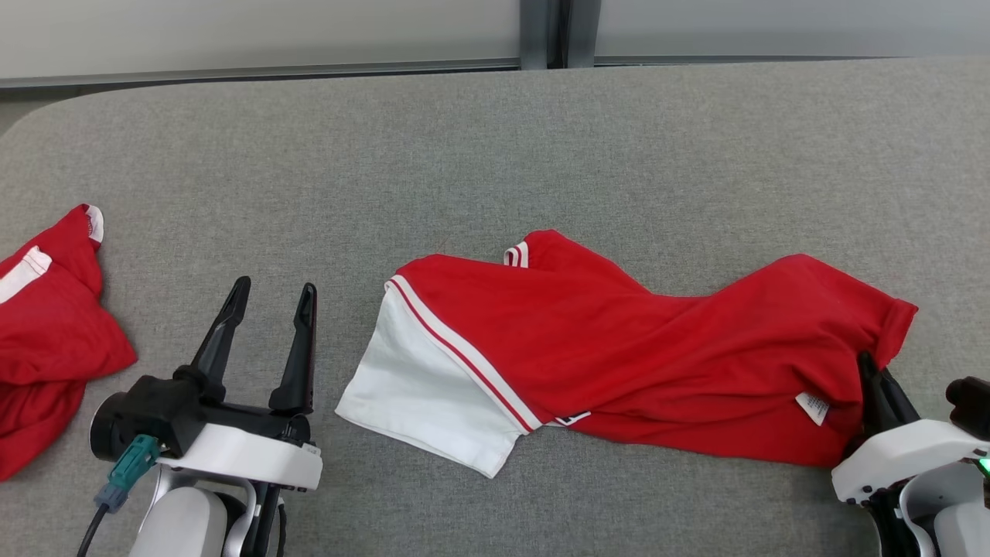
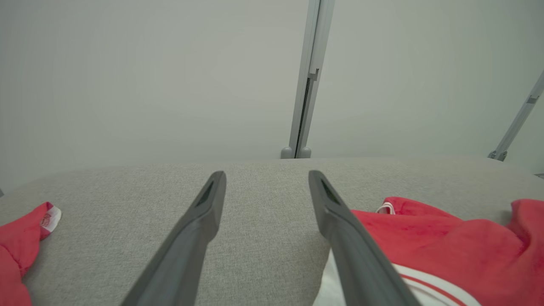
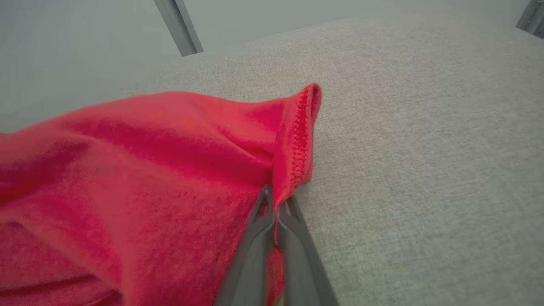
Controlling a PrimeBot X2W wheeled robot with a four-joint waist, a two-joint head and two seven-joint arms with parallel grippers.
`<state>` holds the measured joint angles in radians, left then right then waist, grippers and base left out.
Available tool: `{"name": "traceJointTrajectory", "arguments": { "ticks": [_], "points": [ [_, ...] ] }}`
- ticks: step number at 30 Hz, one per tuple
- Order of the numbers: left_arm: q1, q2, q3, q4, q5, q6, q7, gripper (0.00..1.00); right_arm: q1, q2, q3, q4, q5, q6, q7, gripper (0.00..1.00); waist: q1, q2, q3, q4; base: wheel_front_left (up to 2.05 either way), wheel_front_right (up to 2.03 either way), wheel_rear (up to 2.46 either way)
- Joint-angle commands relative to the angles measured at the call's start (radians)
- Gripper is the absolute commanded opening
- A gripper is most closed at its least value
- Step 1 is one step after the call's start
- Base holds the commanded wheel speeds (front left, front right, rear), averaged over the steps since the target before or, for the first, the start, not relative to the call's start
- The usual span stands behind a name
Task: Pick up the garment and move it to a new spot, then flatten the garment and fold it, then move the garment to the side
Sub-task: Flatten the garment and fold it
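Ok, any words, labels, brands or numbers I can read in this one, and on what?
No text here can be read.
White tag on the red garment: print too small to read.
White patch on the other red garment: reddish marks, too blurred to tell whether they are text.

Before me a grey woven surface with a rounded far-left corner runs to pale wall panels, joined by a grey upright post.
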<state>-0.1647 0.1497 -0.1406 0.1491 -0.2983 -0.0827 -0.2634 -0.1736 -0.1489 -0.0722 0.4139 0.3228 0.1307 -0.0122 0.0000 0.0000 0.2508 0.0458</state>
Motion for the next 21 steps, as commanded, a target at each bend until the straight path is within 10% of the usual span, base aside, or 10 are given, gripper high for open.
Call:
{"name": "traceJointTrajectory", "arguments": {
  "ticks": [1, 3, 5, 21],
  "points": [
    [-0.021, 0.001, 0.006, 0.002, 0.012, -0.006, -0.002, 1.00, -0.030, -0.015, 0.005, 0.035, 0.009, 0.000, -0.022, 0.00, 0.0000, 0.0000, 0.008, 0.001, 0.00, 0.00, 0.00],
    [-0.029, -0.002, 0.003, 0.003, 0.017, -0.011, -0.002, 1.00, -0.054, -0.020, 0.015, 0.076, 0.024, 0.000, -0.041, 0.16, 0.0000, 0.0000, 0.014, 0.003, 0.00, 0.00, 0.00],
    [-0.033, -0.003, 0.005, 0.006, 0.020, -0.015, -0.002, 1.00, -0.076, -0.031, 0.015, 0.105, 0.036, 0.000, -0.070, 1.00, 0.0000, 0.0000, 0.015, 0.004, 0.00, 0.00, 0.00],
    [-0.001, -0.017, 0.051, -0.002, 0.055, -0.019, -0.002, 1.00, -0.082, -0.075, 0.060, -0.120, -0.127, 0.000, -0.227, 1.00, 0.0000, 0.0000, -0.033, -0.019, 0.00, 0.00, 0.00]
  ]
}}
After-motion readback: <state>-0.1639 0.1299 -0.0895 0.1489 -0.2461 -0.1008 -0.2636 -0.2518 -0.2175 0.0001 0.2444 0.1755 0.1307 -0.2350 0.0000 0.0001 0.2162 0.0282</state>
